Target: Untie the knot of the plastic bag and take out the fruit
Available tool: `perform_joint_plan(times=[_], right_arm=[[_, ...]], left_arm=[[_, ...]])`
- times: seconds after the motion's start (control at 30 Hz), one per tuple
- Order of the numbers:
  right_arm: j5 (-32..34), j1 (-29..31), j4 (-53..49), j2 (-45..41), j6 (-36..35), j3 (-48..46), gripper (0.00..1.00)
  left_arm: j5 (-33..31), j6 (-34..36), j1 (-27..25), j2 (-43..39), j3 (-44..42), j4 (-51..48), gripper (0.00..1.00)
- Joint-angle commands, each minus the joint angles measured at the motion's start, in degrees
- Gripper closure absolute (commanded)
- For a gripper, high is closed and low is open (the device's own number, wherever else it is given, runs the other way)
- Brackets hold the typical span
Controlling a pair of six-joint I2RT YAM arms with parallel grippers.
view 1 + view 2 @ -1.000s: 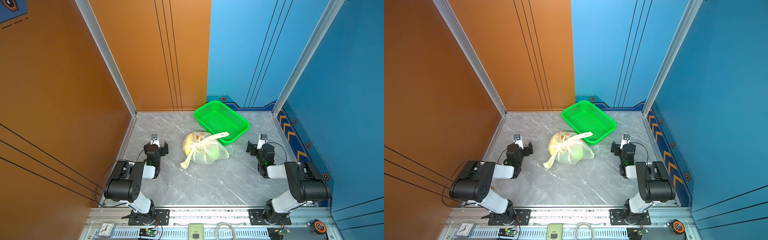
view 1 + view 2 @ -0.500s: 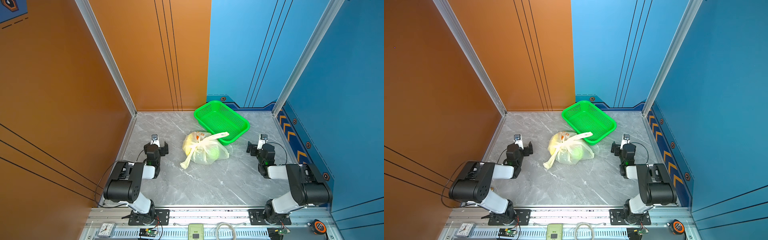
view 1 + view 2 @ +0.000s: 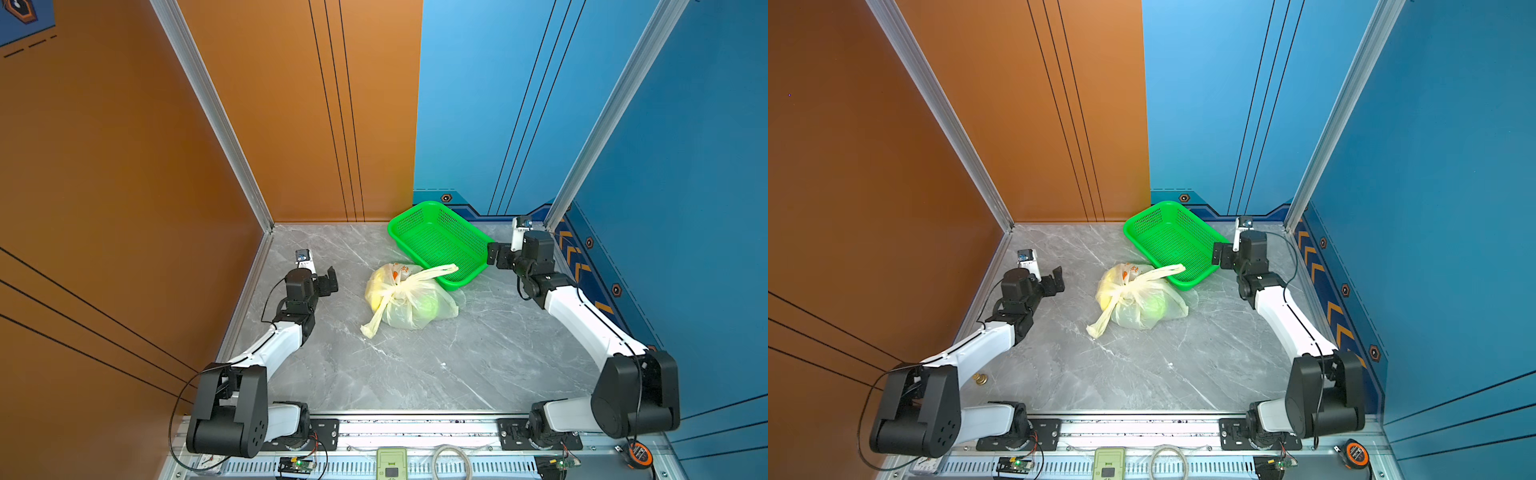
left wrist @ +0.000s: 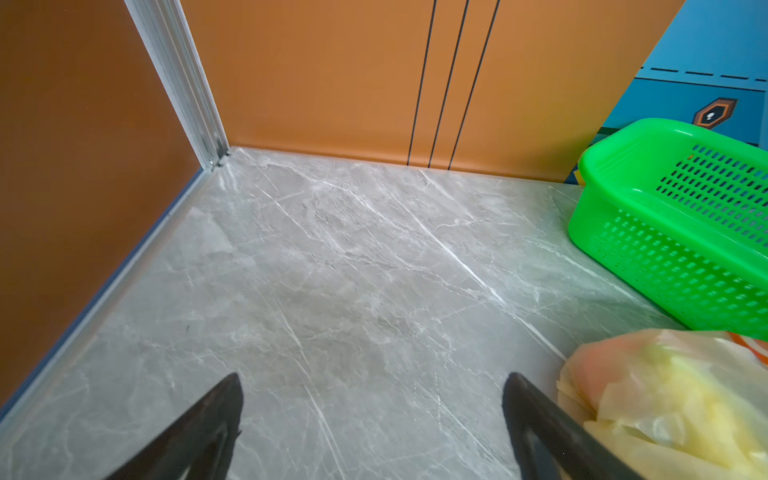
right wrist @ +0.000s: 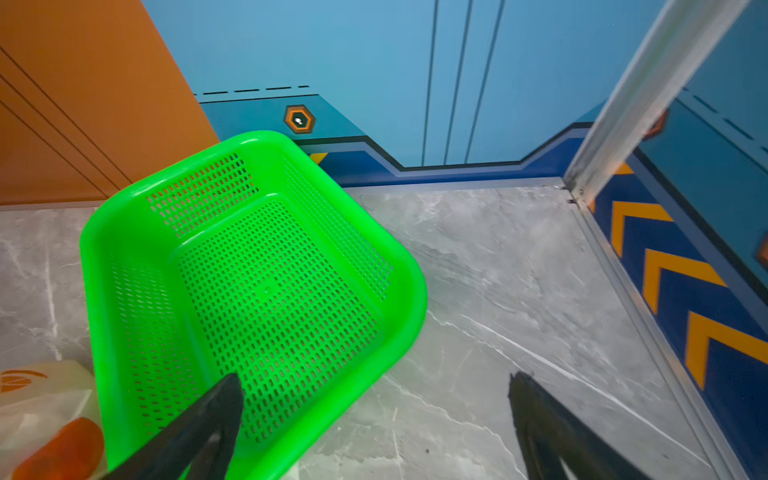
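Note:
The plastic bag (image 3: 409,297) (image 3: 1142,303) lies tied in the middle of the grey marble floor, leaning on the basket's near corner. Its knot (image 3: 395,290) (image 3: 1125,289) sits on top, with one loose end over the basket rim and the other trailing toward the front. Fruit shows through the film: a yellow piece (image 3: 376,293) and a light-green ball (image 3: 428,307). My left gripper (image 3: 328,280) (image 4: 374,378) is open and empty, just left of the bag (image 4: 673,399). My right gripper (image 3: 496,255) (image 5: 376,380) is open and empty over the basket's right corner.
A green mesh basket (image 3: 455,284) (image 5: 411,282) (image 4: 665,257) stands empty at the back, behind the bag. Orange walls close the left and back, blue walls the right. A small brass piece (image 3: 980,379) lies by the left wall. A tape measure (image 3: 636,453) rests on the front rail.
Both arms have stretched forward from a folded pose. The right gripper has come up beside the basket and the left one has risen near the bag. The bag has not moved.

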Motion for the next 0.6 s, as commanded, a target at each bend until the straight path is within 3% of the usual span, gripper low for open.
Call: perform_joint_plan(times=[0.0,0.23,0.4,0.57], right_arm=[[-3.0,2.8,-15.5,8.6,1.0,8.5,0.0],[-8.7,7.9,-26.4,23.8,-3.2,25.2,0.0],[-13.7,10.4,-27.2,26.7,-3.8,27.5,0.0],[-14.2,12.5,-28.6,29.6,-4.6,29.9,0.0]], left_arm=[[5.3,-6.6,-0.8,0.7,1.6,-4.7,0.02],[8.1,-8.7,-1.8,0.3,2.4,-5.2,0.02],[8.3,-8.5,-2.1,-2.3,1.6,-7.1,0.02],[8.8,-7.8,-1.9,-4.6,1.1,-9.4,0.02]])
